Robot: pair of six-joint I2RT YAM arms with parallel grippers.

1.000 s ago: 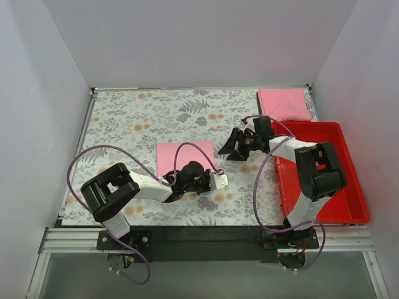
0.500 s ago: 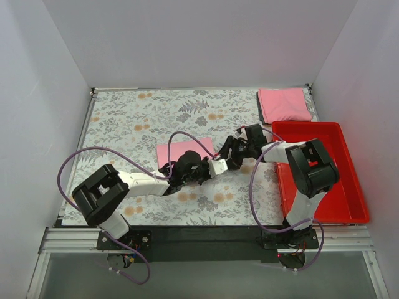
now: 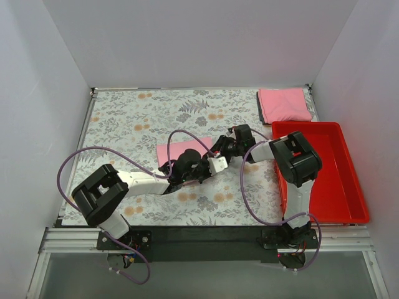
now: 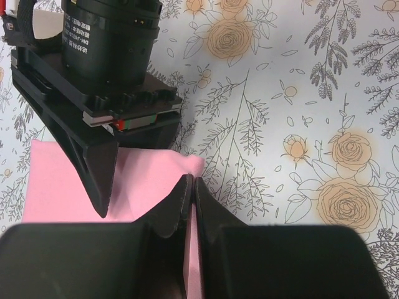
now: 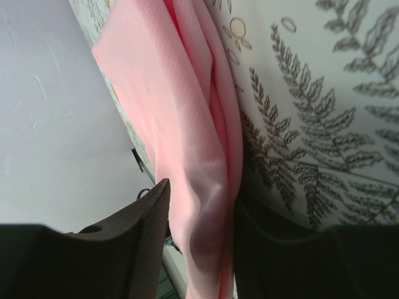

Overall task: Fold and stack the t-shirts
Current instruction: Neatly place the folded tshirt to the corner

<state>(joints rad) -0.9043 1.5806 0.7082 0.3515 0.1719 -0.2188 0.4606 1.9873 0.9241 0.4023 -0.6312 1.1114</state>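
A folded pink t-shirt (image 3: 181, 149) lies on the floral cloth in the middle of the table. My left gripper (image 3: 214, 161) is shut on its near right corner; in the left wrist view the jaws (image 4: 190, 182) pinch a thin sliver of pink cloth (image 4: 62, 187). My right gripper (image 3: 219, 149) is at the shirt's right edge, right next to the left one. In the right wrist view its jaws (image 5: 196, 199) are closing round the folded pink edge (image 5: 181, 118). A second folded pink t-shirt (image 3: 283, 104) lies at the back right.
A red tray (image 3: 349, 199) stands along the right side, next to the right arm. The right gripper's black body (image 4: 106, 62) fills the upper left of the left wrist view. White walls enclose the table on three sides.
My right gripper has moved left from beside the tray to the shirt's right edge. My left gripper has moved up with the shirt's near right corner.
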